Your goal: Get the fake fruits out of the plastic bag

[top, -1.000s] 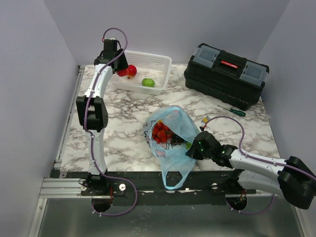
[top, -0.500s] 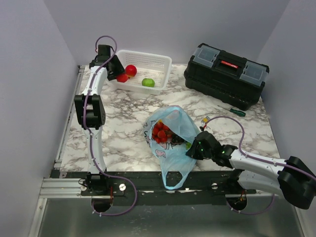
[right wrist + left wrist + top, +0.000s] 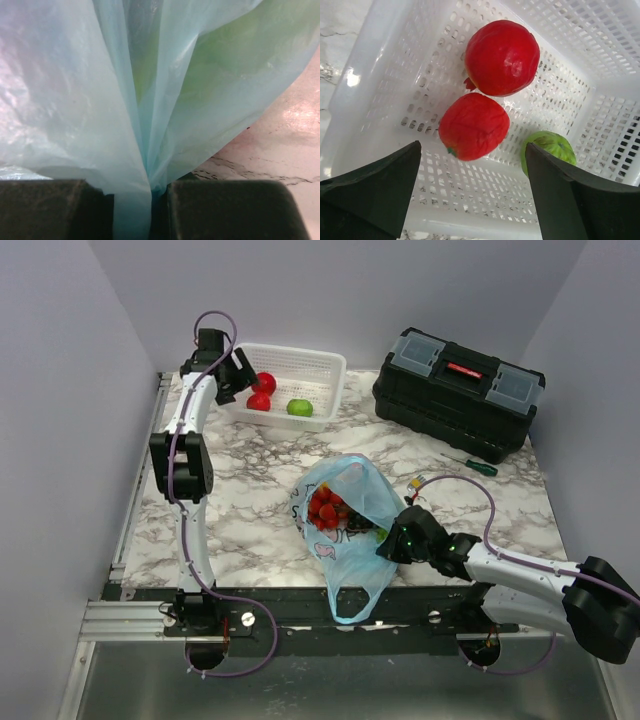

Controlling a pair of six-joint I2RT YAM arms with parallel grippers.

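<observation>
Since 1 second ago, the left pincer [image 3: 472, 160] had moved over the white basket [image 3: 380, 75] and let go of a red fruit [image 3: 473, 126]. That fruit lay in the basket, touching another red fruit [image 3: 502, 57]. A small green ball fruit [image 3: 550, 150] sat just beside them. The left pincer's 2 fingers stood wide apart with nothing between them.

The right pincer [image 3: 150, 200] was squeezed tight on a fold of the blue bag [image 3: 372, 495]. It held that side of the bag up, so the mouth stayed wide. The bag sat in the middle of the table [image 3: 250, 500], well apart from the basket. Red berries [image 3: 325, 508] showed inside it, and something green showed through the thin plastic in the right wrist view. So more fruit was left to take out.

To do this step well, the left pincer should go straight up with its fingers wide, so it does not bump the 2 red fruits or the basket wall. Then it should come down into the bag from above. The right pincer should not let go of the fold.

No words could be read anywhere. The bag had a pink and white cartoon print [image 3: 335, 550], but no clear words showed. The black toolbox [image 3: 458, 390] showed no name
</observation>
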